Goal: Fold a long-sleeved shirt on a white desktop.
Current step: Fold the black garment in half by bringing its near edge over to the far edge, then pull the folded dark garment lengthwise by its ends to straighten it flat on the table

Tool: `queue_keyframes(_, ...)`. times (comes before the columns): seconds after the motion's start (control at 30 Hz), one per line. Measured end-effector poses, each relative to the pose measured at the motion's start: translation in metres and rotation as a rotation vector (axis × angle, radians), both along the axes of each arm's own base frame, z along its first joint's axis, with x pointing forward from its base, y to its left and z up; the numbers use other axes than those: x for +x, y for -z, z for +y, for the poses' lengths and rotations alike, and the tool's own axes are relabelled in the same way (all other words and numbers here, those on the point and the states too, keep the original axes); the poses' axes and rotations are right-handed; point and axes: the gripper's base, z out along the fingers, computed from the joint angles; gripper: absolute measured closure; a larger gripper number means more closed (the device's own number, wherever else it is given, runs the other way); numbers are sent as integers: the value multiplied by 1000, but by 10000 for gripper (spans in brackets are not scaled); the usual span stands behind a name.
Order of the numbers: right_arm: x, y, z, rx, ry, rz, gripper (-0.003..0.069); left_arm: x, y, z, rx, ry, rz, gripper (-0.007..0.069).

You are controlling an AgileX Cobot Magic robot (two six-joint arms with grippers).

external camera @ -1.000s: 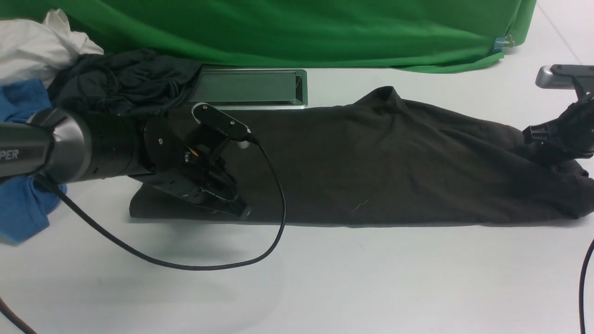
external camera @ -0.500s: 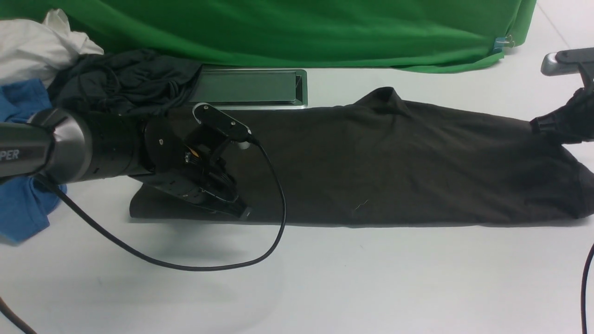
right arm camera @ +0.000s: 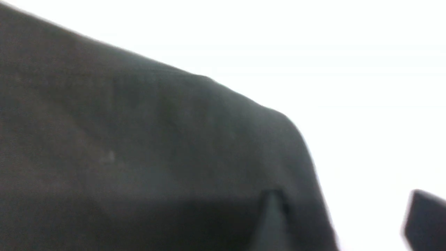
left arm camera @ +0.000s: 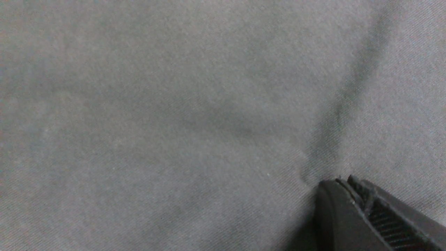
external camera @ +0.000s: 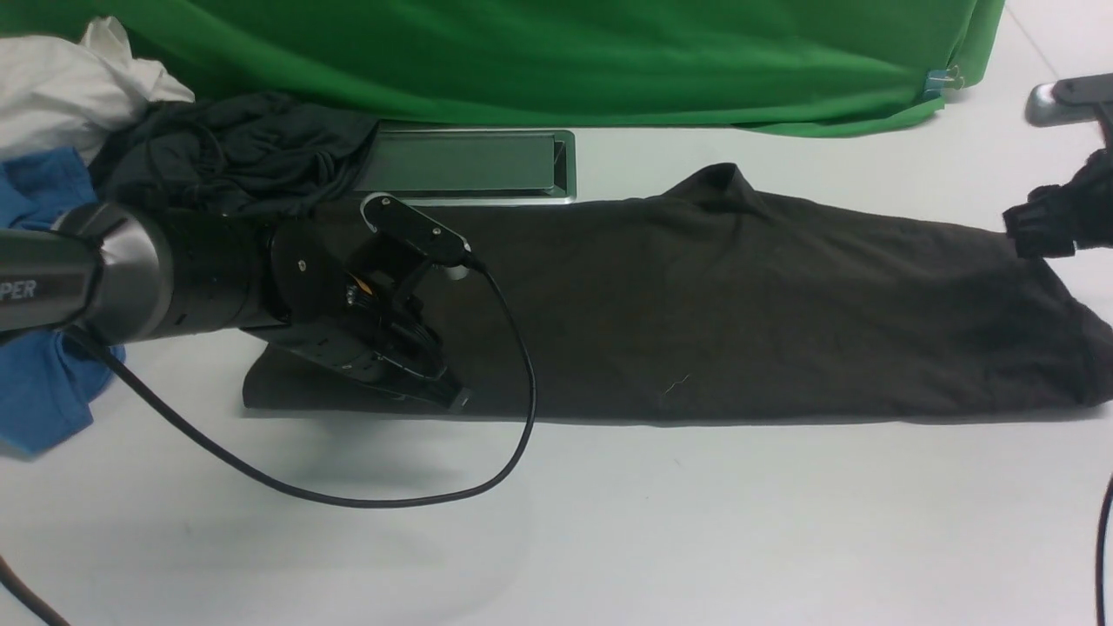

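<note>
Nearby, dark grey garment (external camera: 235, 152) and hatch (external camera: 469, 163) border shirt (external camera: 739, 304).

Setting: a robotics lab bench, not a domestic room; broad plain white desk (external camera: 609, 539) with a grey metal cable hatch (external camera: 465, 165) set into it, office-style; green cloth (external camera: 565, 61) draped as a backdrop along the far edge, held by a blue clip (external camera: 935, 83); black robot arm (external camera: 174, 278) carrying a wrist camera (external camera: 417, 230) and trailing a loose cable (external camera: 383, 502); mixed garments (external camera: 69, 87) heaped at far left.
</note>
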Motion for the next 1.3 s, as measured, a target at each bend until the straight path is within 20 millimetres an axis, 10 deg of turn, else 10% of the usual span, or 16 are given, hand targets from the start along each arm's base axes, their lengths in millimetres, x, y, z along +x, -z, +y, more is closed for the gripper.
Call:
queue_keyframes(0.27, -31, 10, -32, 159, 193, 136, 57, 0, 0, 0, 0, -1, -2, 606)
queue_keyframes(0.7, -18, 49, -36, 274, 286, 133, -7, 0, 0, 0, -3, -4, -3, 606)
queue_keyframes(0.97, -13, 52, -18, 264, 224, 142, 272, 0, 0, 0, -3, -5, -4, 606)
queue_keyframes(1.1, -12, 52, -7, 267, 191, 156, 547, -1, -4, 0, -7, -5, -4, 606)
queue_keyframes(1.3, -23, 35, -10, 221, 156, 184, 573, -13, -40, -3, -48, 0, -56, 606)
